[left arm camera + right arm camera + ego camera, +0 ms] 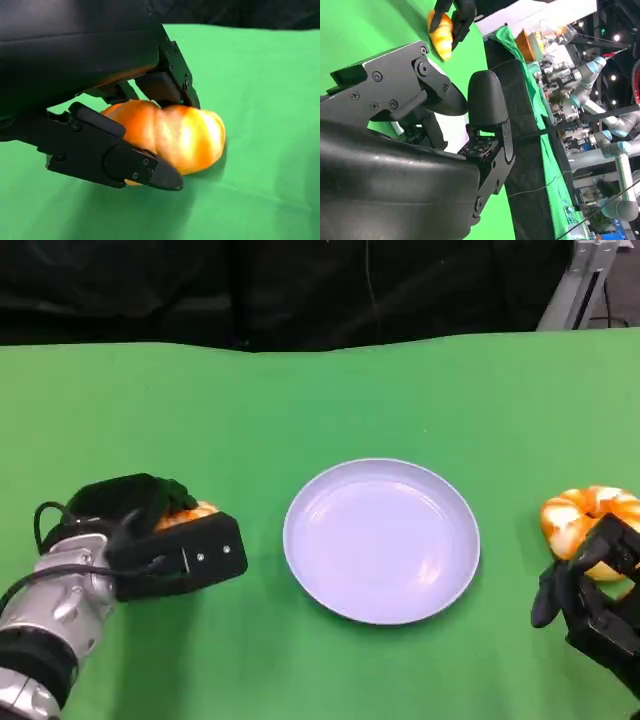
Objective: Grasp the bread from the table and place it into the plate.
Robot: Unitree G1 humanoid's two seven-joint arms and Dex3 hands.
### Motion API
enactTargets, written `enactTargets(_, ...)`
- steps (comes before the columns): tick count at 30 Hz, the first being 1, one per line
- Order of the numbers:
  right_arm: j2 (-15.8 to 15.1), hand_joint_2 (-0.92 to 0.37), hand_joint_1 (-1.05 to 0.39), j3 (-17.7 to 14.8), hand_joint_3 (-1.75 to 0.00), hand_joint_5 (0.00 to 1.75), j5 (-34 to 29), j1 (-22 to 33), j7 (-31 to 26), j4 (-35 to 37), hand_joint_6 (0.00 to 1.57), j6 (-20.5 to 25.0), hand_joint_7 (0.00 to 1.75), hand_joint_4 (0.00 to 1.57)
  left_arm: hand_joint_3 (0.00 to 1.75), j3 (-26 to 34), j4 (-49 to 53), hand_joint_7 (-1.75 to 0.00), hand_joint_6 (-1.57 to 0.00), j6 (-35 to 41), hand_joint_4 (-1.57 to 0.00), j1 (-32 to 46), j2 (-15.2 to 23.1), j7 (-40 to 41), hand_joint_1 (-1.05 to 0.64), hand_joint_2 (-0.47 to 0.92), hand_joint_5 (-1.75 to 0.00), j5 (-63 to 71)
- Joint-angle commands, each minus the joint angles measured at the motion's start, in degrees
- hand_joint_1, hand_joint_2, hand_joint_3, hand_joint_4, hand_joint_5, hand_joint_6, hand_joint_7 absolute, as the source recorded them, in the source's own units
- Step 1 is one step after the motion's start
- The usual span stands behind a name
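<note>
The left hand point(150, 535) grips an orange bread roll point(175, 135) on the green table point(320, 400), left of the empty plate point(381, 540); the right hand point(595, 590), fingers nearly closed, hovers beside a second roll point(580, 515).

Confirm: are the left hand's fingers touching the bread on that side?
Touching. The left wrist view shows the left hand's fingers pressed against both sides of the bread.

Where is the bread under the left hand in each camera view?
Head view: bread at left, mostly covered by the left hand.
Left wrist view: centre, between the black fingers.
Right wrist view: small, at the top edge.
Shared landmark: green tablecloth.
</note>
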Motion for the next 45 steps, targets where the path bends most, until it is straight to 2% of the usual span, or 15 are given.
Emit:
enactTargets(1, -1.0, -0.64, -0.07, -0.6, -1.1, 1.75, 0.6, 0.4, 0.0, -0.8, 0.66, 0.4, 1.65, 0.79, 0.18, 0.2, -1.5, -0.78, -0.94, -1.8, -0.7, 1.9, 0.8, 3.2, -0.14, 0.92, -1.61, -0.5)
enactTargets(2, -1.0, -0.64, -0.07, -0.6, -1.1, 1.75, 0.6, 0.4, 0.0, -0.8, 0.67, 0.4, 1.65, 0.8, 0.19, 0.2, -1.5, -1.06, -0.81, -1.9, -0.68, 2.0, 0.8, 3.5, -0.14, 0.92, -1.69, -0.4)
enactTargets(4, -1.0, -0.64, -0.07, -0.7, -1.1, 1.75, 0.7, 0.3, 0.0, -0.7, 0.67, 0.5, 1.65, 0.8, 0.2, 0.5, -2.6, -1.21, -0.74, -1.9, -0.67, 2.2, 1.0, 3.7, -0.13, 0.92, -1.73, -0.7)
enactTargets(5, -1.0, -0.64, -0.07, -0.7, -1.1, 1.75, 0.8, 0.3, 0.0, -0.7, 0.67, 0.5, 1.65, 0.8, 0.29, 0.8, -3.6, -1.25, -0.72, -2.0, -0.66, 2.5, 1.1, 3.9, -0.13, 0.92, -1.74, -0.8)
enactTargets(15, -1.1, -0.62, -0.07, -0.9, -1.12, 1.75, 0.8, 0.2, -0.1, -0.9, 0.68, 1.0, 1.64, 0.81, 0.3, 2.0, -12.1, -1.14, -0.79, -1.6, -0.69, 3.8, 2.6, 3.1, -0.11, 0.92, -1.75, -1.6)
enactTargets(18, -1.1, -0.61, -0.07, -1.0, -1.12, 1.75, 0.8, 0.1, 0.1, -0.8, 0.69, 0.8, 1.63, 0.81, 0.38, 2.4, -15.5, -1.21, -0.79, -1.5, -0.71, 4.3, 2.9, 2.8, -0.11, 0.91, -1.75, -1.7)
enactTargets(19, -1.0, -0.61, -0.08, -1.0, -1.12, 1.75, 0.9, 0.2, 0.0, -0.8, 0.69, 0.9, 1.63, 0.81, 0.38, 2.5, -16.9, -1.37, -0.72, -1.3, -0.72, 4.5, 2.9, 2.4, -0.11, 0.9, -1.75, -1.7)
enactTargets(21, -1.0, -0.61, -0.08, -1.0, -1.12, 1.75, 0.9, 0.2, 0.0, -0.8, 0.69, 1.1, 1.62, 0.81, 0.38, 2.6, -18.7, -1.47, -0.68, -0.9, -0.72, 4.8, 3.0, 1.8, -0.11, 0.9, -1.75, -1.7)
enactTargets(27, -1.0, -0.6, -0.08, -1.2, -1.12, 1.75, 1.0, 0.1, 0.3, -0.4, 0.7, 0.8, 1.61, 0.8, 0.51, 1.5, -32.5, -1.57, -0.66, 0.6, -0.75, 4.9, 2.5, -3.6, -0.1, 0.85, -1.75, -0.2)
enactTargets(32, -0.9, -0.6, -0.08, -1.2, -1.12, 1.75, 0.7, 0.1, -0.1, -0.7, 0.7, 1.0, 1.6, 0.8, 0.56, 0.6, -37.6, -1.68, -0.63, 0.9, -0.76, 3.8, 0.7, -5.4, -0.09, 0.8, -1.75, 1.1)
enactTargets(36, -0.9, -0.6, -0.08, -1.2, -1.12, 1.75, 0.9, 0.1, 0.1, -0.7, 0.71, 1.2, 1.6, 0.8, 0.51, -0.8, -38.4, -1.6, -0.67, 0.7, -0.74, 2.3, -1.4, -6.2, -0.1, 0.79, -1.75, 2.2)
enactTargets(39, -0.9, -0.59, -0.09, -1.1, -1.12, 1.75, 1.0, 0.2, 0.1, -0.9, 0.71, 1.2, 1.59, 0.81, 0.32, -2.2, -38.7, -1.14, -0.84, 1.2, -0.73, 1.3, -3.3, -7.5, -0.1, 0.88, -1.73, 2.9)
enactTargets(40, -0.9, -0.59, -0.09, -1.1, -1.12, 1.75, 0.9, 0.2, 0.1, -1.0, 0.71, 1.2, 1.59, 0.81, 0.23, -2.5, -38.6, -0.95, -0.91, 1.3, -0.77, 1.1, -3.7, -7.8, -0.1, 0.9, -1.66, 3.1)
enactTargets(43, -0.8, -0.59, -0.08, -1.0, -1.12, 1.75, 0.9, 0.3, -0.2, -1.2, 0.71, 1.3, 1.59, 0.8, 0.21, -3.6, -36.9, -0.76, -0.99, 0.6, -0.81, 0.0, -5.7, -8.9, -0.11, 0.92, -1.55, 2.9)
enactTargets(45, -0.7, -0.6, -0.08, -1.0, -1.12, 1.75, 0.9, 0.4, -0.4, -1.3, 0.71, 1.4, 1.59, 0.8, 0.22, -4.4, -35.3, -0.73, -1.02, 0.0, -0.79, -0.7, -6.8, -9.4, -0.12, 0.92, -1.62, 2.6)
